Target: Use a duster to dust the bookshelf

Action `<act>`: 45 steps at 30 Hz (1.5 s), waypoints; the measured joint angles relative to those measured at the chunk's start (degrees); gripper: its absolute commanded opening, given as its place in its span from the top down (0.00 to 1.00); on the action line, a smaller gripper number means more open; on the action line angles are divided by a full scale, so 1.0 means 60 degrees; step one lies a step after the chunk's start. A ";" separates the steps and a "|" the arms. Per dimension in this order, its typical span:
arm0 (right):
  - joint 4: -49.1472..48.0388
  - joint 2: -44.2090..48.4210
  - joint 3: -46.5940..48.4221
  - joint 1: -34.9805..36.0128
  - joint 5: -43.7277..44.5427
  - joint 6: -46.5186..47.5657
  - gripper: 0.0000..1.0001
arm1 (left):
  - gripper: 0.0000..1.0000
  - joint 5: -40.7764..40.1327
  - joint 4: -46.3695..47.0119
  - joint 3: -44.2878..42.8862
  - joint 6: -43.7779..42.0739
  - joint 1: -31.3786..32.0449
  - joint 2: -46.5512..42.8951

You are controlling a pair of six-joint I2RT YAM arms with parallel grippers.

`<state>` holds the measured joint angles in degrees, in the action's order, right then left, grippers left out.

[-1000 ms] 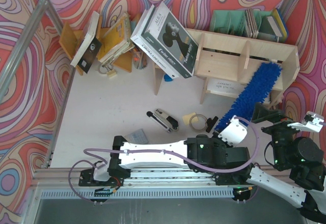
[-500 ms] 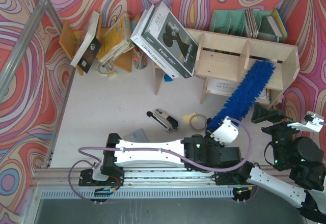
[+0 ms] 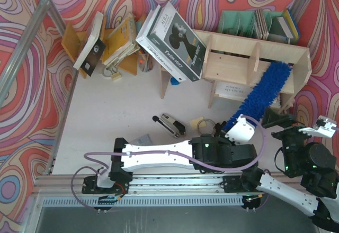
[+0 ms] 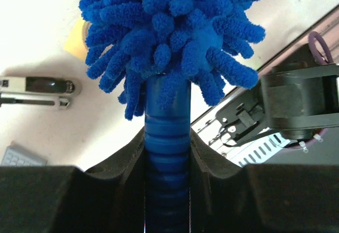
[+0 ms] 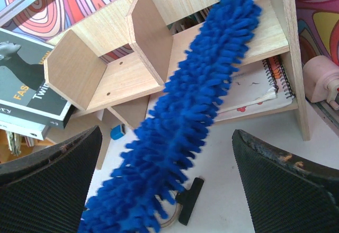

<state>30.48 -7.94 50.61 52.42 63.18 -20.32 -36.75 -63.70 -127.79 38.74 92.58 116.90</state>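
The duster [image 3: 259, 95] is a long bright-blue fluffy brush slanting up to the right. Its tip reaches into the right-hand compartment of the pale plywood bookshelf [image 3: 233, 58]. My left gripper [image 3: 233, 131] is shut on the duster's ribbed dark-blue handle [image 4: 167, 137], with the fluffy head [image 4: 169, 26] just beyond the fingers. In the right wrist view the duster [image 5: 196, 111] lies across the bookshelf's [image 5: 122, 79] right shelf board. My right gripper [image 5: 167, 175] stands open and holds nothing, high above the table and behind the brush. In the top view the right gripper [image 3: 275, 118] is just right of the brush.
Large books [image 3: 175, 42] lean on the bookshelf's left end, next to an orange-brown rack [image 3: 79, 42]. A mint-green file holder [image 3: 238, 21] stands behind. A stapler [image 3: 169, 123] and tape roll [image 3: 207, 126] lie in front. A spiral notebook [image 5: 254, 92] lies under the shelf.
The left arm drew the duster back down-left half a second ago, then pushed it up-right again along the right compartment. The right arm has stayed still.
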 measured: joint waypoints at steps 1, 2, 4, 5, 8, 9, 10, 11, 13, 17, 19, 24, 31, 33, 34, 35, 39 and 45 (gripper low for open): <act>0.0000 0.0000 0.0000 0.0000 0.0000 0.0000 0.01 | 1.00 0.0091 0.0044 -0.0229 -0.0120 0.0000 0.0215; 0.0000 0.0000 0.0000 0.0000 0.0000 0.0000 0.01 | 1.00 0.0193 0.0076 -0.0492 -0.0266 0.0000 0.0455; 0.0000 0.0000 0.0000 0.0000 -0.0004 0.0000 0.01 | 1.00 0.0353 0.0171 -0.0812 -0.0470 0.0000 0.0787; 0.0000 0.0000 0.0000 0.0000 0.0000 0.0000 0.01 | 1.00 0.0419 0.0204 -0.0867 -0.0543 0.0000 0.0885; 0.0000 0.0000 -0.0004 0.0000 -0.0004 0.0000 0.01 | 1.00 0.0386 0.0211 -0.0871 -0.0601 0.0004 0.0911; 0.0000 0.0000 -0.0004 0.0000 -0.0004 -0.0004 0.01 | 1.00 0.0328 0.0226 -0.0849 -0.0601 0.0004 0.0874; 0.0000 0.0000 -0.0004 0.0000 -0.0004 0.0000 0.01 | 1.00 0.0237 0.0226 -0.0783 -0.0601 0.0011 0.0827; 0.0000 0.0000 -0.0004 0.0000 0.0000 0.0000 0.01 | 1.00 0.0135 0.0229 -0.0699 -0.0583 0.0018 0.0761; 0.0000 0.0000 -0.0004 0.0000 -0.0004 -0.0004 0.01 | 1.00 -0.0197 0.0171 -0.0565 -0.0481 0.0058 0.0623; 0.0000 0.0000 -0.0007 0.0000 -0.0004 0.0000 0.01 | 1.00 -0.1308 -0.0506 -0.0539 0.0339 0.0233 0.0288; 0.0000 0.0000 -0.0011 0.0000 -0.0004 0.0000 0.01 | 1.00 -0.1687 -0.0892 -0.0539 0.0783 0.0306 0.0109; 0.0000 0.0000 -0.0011 0.0000 -0.0004 0.0000 0.01 | 1.00 -0.1880 -0.1242 -0.0539 0.1494 0.0601 -0.0073; 0.0000 0.0000 -0.0011 0.0000 -0.0004 0.0000 0.01 | 1.00 -0.2113 -0.1555 -0.0849 0.1796 0.0900 -0.0015; 0.0000 0.0000 -0.0011 0.0000 -0.0004 0.0000 0.01 | 1.00 -0.2375 -0.1585 -0.0969 0.1781 0.1038 -0.0015; 0.0000 0.0000 -0.0011 0.0000 -0.0004 0.0000 0.01 | 1.00 -0.2543 -0.1563 -0.0998 0.1745 0.1107 -0.0015; 0.0000 0.0000 -0.0011 0.0000 -0.0004 0.0000 0.01 | 1.00 -0.2772 -0.1519 -0.1005 0.1690 0.1177 -0.0015; 0.0000 0.0000 -0.0011 0.0000 -0.0004 -0.0004 0.01 | 1.00 -0.3654 -0.0947 -0.0940 0.1249 0.1362 -0.0040; 0.0000 0.0000 -0.0011 0.0000 0.0000 -0.0004 0.01 | 1.00 -0.4226 0.0350 0.0146 0.0393 0.1661 -0.0539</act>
<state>30.48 -7.94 50.54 52.42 63.18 -20.34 -62.11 -61.60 -126.91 41.10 102.54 113.67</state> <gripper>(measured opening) 0.987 0.345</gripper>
